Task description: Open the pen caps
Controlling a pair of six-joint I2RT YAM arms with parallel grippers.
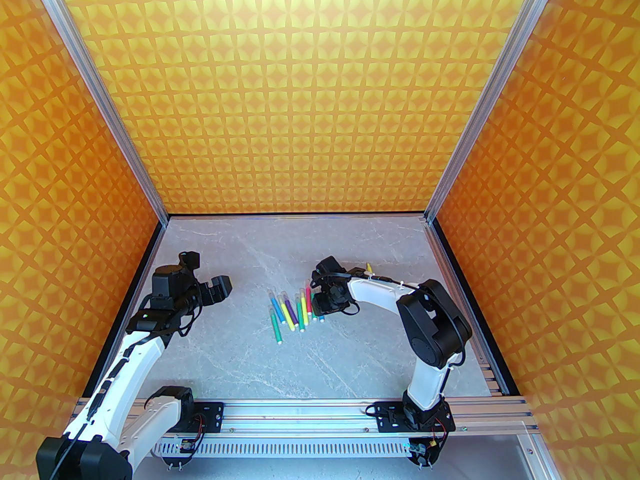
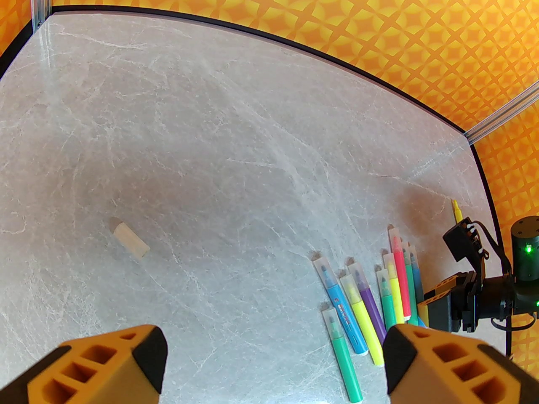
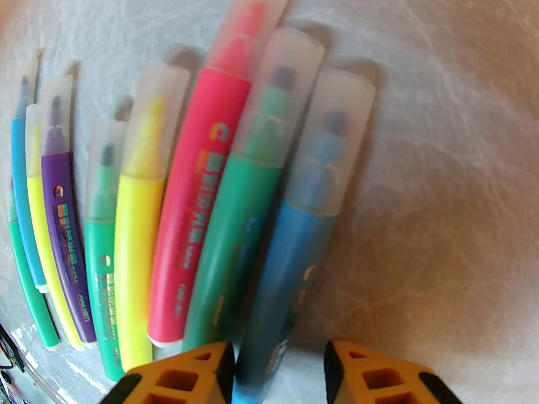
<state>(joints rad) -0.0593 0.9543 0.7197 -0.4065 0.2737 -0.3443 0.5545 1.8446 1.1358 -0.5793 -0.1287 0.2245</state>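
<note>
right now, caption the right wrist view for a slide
Right gripper open, straddling the blue pen at the edge of a row of capped marker pens on a grey table.

Pens (image 3: 198,208) green, blue, yellow, purple, pink; caps (image 3: 337,141) whitish; table (image 1: 250,358) grey marbled.

Printed lettering runs along the barrels of the pens (image 3: 198,192), but it is too blurred to read.

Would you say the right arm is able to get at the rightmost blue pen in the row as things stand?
Probably yes: the open right end effector straddles the barrel of the blue pen, though the neighbouring green pen lies tight against it.
</note>
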